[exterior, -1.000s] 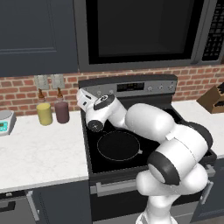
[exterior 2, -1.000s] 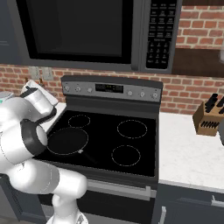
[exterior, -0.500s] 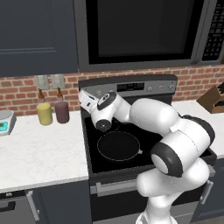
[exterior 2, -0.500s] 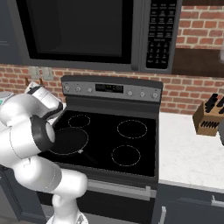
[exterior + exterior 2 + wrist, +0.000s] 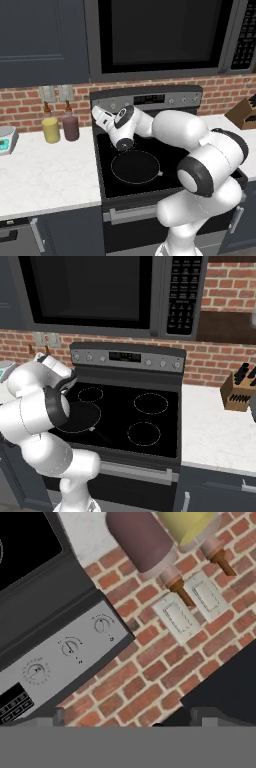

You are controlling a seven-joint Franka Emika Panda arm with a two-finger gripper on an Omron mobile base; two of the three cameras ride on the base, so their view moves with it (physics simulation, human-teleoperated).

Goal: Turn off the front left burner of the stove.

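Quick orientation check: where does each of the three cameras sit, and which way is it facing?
Left base view: behind the arm's left, looking forward and down at the stove; arm rises lower right.
Right base view: behind the arm's right, same stove; arm at left.
Hand view: on the hand, rolled, facing the knob panel and brick wall.
Left base and hand views share the two bottles.

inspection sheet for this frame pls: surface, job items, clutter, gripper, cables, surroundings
Surface: white counter left of the stove, more counter on its right.
Job's things: front left burner, under a black frying pan; knobs on the grey panel, none touched.
Clutter: yellow bottle and maroon bottle by the wall, scale at far left, knife block on the right.
Grippers: gripper near the panel's left end, holding nothing; opening unclear.
Cables: nothing seen.
Surroundings: microwave above, brick wall, two wall plates.
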